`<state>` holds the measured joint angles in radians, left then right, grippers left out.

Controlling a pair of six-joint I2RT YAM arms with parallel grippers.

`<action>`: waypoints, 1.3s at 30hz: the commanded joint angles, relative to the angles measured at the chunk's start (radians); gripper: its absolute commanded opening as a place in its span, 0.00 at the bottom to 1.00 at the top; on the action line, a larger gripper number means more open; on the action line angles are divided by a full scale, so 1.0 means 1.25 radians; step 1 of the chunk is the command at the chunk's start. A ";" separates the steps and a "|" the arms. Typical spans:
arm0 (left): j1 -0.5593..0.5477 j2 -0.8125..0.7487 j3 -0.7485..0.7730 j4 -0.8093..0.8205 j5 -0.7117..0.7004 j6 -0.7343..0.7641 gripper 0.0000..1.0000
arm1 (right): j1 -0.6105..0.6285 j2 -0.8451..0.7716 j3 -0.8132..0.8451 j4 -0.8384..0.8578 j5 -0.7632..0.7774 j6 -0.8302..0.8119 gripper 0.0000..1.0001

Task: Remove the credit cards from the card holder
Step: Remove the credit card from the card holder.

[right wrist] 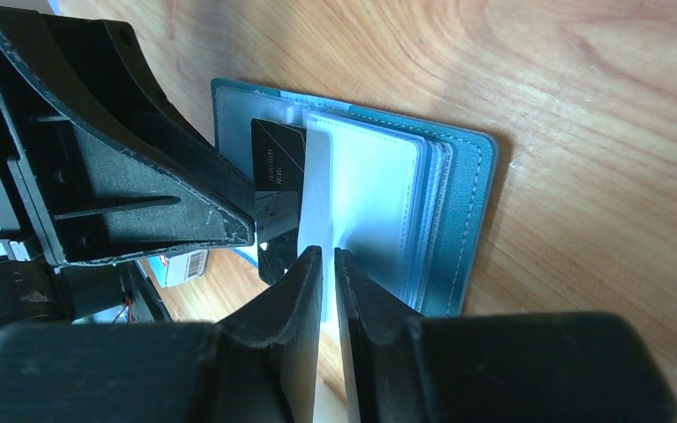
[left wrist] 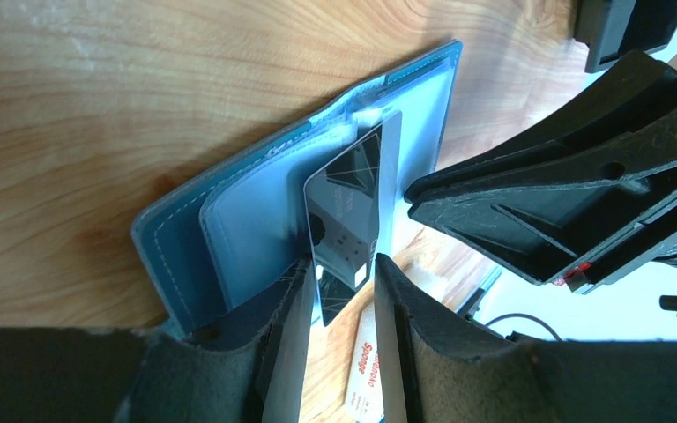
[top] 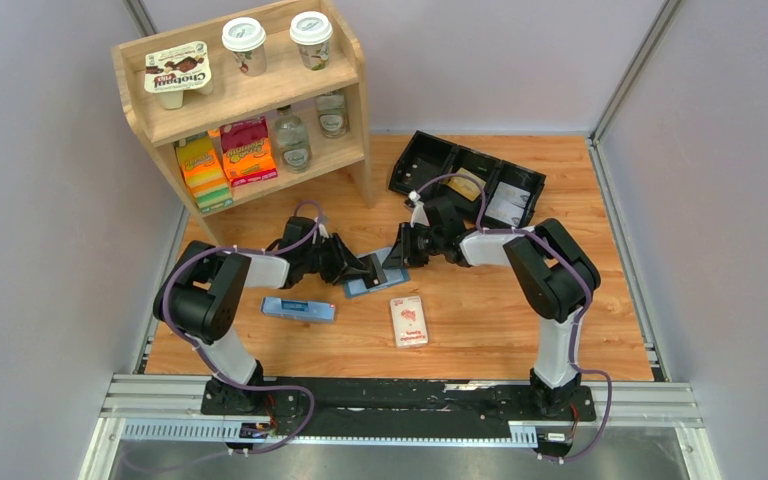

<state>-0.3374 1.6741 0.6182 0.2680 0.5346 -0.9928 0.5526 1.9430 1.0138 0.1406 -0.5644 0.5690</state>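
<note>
the table (top: 580, 330) is orange-brown wood-grain board with pale panels round three sides. at its back left stands a light plywood shelf (top: 358, 120), two tiers, square-edged. at the back right lies a black moulded tray (top: 425, 160) split into compartments. both arms, matte black and white with purple cable looped over them, reach in to the middle of the board.

there the card holder (right wrist: 467, 203) lies open. it is a flat teal-blue wallet with pale stitching along its rounded corners and a fan of frosted clear sleeves. the right gripper (right wrist: 328, 251) has its scuffed black fingers pinched almost together on the free edge of one sleeve.

a narrow pale blue box (top: 298, 309) and a white pack (top: 409, 321) with a red picture lie nearer the arm bases.

the dark grey card (left wrist: 353, 194) is thin and glossy with fine pale lines. it stands tilted up, its far end among the sleeves. the left gripper (left wrist: 342, 260) stands parted, the card's free end between its fingers, with wood showing past one side of the card.

the holder sits well away from every table edge, near the shelf's foot. the two grippers meet almost nose to nose over it. the box and the pack lie apart from the holder and from each other, with bare wood between them and more bare wood to the right of the pack.
</note>
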 commanded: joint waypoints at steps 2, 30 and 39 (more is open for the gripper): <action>0.004 0.050 -0.001 0.070 0.002 -0.028 0.41 | -0.009 0.051 -0.029 -0.034 0.045 -0.004 0.20; 0.011 -0.243 0.031 -0.263 -0.139 0.252 0.00 | -0.014 -0.098 0.053 -0.089 0.038 -0.056 0.35; 0.011 -0.332 0.161 -0.395 -0.044 0.430 0.00 | -0.017 -0.260 0.139 -0.212 0.024 -0.219 0.55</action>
<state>-0.3302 1.3212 0.7341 -0.1543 0.4114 -0.6041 0.5369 1.7317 1.1095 -0.0643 -0.5312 0.4286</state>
